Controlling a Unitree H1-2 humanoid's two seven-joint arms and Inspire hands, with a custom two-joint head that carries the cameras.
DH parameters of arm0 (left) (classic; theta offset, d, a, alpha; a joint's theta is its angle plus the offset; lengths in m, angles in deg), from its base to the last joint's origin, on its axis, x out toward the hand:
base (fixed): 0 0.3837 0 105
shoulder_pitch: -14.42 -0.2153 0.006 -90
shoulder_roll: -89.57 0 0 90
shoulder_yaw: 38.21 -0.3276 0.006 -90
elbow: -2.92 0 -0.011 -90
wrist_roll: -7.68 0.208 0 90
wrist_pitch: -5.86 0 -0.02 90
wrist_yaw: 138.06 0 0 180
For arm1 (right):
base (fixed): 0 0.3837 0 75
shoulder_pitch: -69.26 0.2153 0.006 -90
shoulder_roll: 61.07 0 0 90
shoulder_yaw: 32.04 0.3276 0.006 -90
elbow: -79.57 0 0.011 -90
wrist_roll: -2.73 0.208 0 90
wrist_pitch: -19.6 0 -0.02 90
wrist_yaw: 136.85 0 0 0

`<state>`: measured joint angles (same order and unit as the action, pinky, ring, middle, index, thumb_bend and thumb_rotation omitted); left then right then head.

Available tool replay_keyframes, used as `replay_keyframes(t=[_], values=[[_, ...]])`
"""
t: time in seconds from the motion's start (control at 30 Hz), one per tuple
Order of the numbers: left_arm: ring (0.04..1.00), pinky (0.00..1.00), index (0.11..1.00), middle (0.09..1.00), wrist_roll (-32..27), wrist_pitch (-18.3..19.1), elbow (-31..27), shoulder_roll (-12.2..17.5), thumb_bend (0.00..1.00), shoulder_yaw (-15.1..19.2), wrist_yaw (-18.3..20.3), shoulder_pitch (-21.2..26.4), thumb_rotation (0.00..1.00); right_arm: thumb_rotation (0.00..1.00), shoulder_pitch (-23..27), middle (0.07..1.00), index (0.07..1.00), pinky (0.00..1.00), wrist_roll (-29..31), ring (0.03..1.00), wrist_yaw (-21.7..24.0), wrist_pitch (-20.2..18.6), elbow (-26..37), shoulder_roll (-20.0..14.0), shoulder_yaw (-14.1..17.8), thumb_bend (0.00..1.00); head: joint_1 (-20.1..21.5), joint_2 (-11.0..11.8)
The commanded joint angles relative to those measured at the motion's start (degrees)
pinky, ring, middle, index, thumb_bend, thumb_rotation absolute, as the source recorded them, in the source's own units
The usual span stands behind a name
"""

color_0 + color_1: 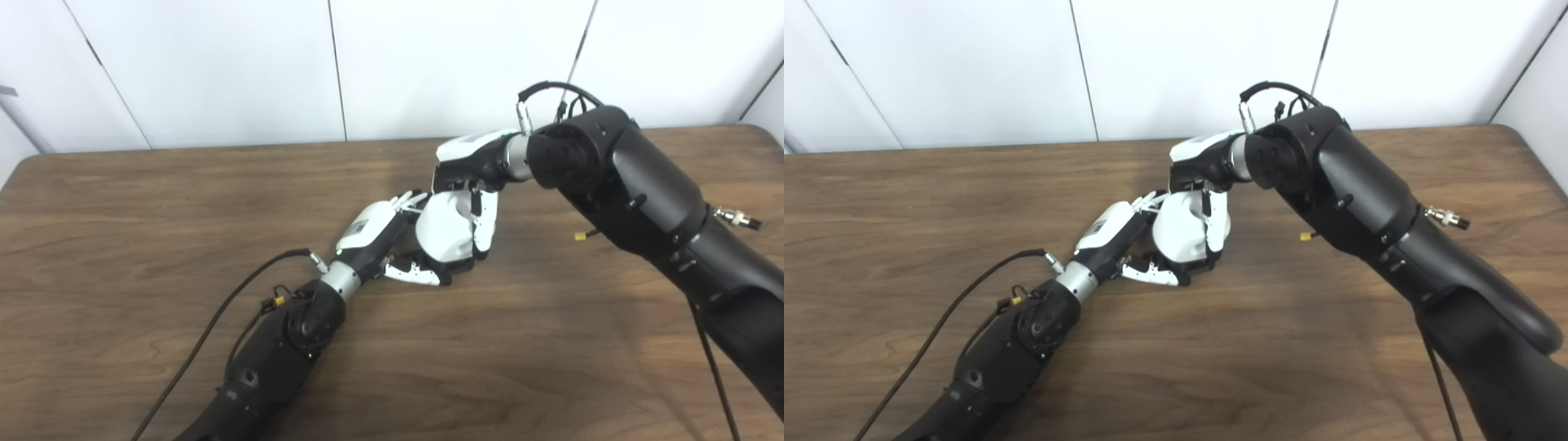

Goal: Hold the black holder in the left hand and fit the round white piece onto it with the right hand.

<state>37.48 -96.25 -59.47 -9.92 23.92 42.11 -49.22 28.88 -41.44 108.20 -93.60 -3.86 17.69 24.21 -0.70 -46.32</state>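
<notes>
A: What are the fingers doing?

B: The right hand (471,208) has its fingers (488,223) wrapped over the round white piece (444,229), gripping it from above. Just below them the left hand (392,245) curls its fingers (416,274) under a dark part at the piece's base, probably the black holder (456,266), though I cannot tell how firmly it is clasped.

A: So how should the fitting go?

B: I'd judge it mid-seating: press straight down along the holder's axis, keep the left hand rigid, and avoid twisting sideways.

A: And beyond the hands?

B: A brown wooden table (153,202) lies beneath them; behind it stand white wall panels (214,67).
</notes>
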Motion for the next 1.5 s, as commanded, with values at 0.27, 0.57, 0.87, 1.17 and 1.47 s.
replay_keyframes(t=[0.27, 0.57, 0.87, 1.17, 1.47], values=[[1.0, 1.0, 0.481, 0.949, 0.4, 3.5, 1.8, -2.2, 0.52, -3.8, 5.6, -5.1, 0.06, 0.14, -2.8, 0.617, 0.484, 0.53, -1.2, 0.622, -6.5, 1.6, -3.0, 3.4, -0.7, 0.52, -0.5, -0.8], [1.0, 1.0, 0.481, 0.952, 0.7, 4.0, 1.9, -2.1, 0.52, -4.3, 5.8, -5.1, 0.06, 0.14, -2.4, 0.602, 0.485, 0.51, -2.5, 0.596, -6.5, 1.4, -1.9, 5.2, -2.2, 0.52, -0.1, -0.7], [1.0, 1.0, 0.48, 0.953, 0.5, 3.8, 2.2, -1.9, 0.52, -4.3, 5.8, -4.9, 0.06, 0.13, -1.5, 0.768, 0.625, 0.65, -3.8, 0.776, -4.1, 0.5, -0.2, 5.1, -1.6, 0.68, 0.5, -0.4], [1.0, 1.0, 0.481, 0.951, 0.3, 2.9, 2.8, -1.3, 0.52, -4.1, 5.5, -4.8, 0.06, 0.12, -1.6, 0.941, 0.921, 0.73, -5.1, 0.886, -4.1, 0.9, 1.0, 3.7, -0.6, 0.83, 1.4, -0.3], [1.0, 1.0, 0.48, 0.95, 0.4, 3.0, 2.7, -1.2, 0.52, -4.3, 5.7, -4.8, 0.06, 0.12, -1.8, 1.0, 0.998, 0.77, -5.9, 0.921, -4.3, 0.8, 2.0, 3.4, 0.3, 0.88, 1.6, -0.3]])
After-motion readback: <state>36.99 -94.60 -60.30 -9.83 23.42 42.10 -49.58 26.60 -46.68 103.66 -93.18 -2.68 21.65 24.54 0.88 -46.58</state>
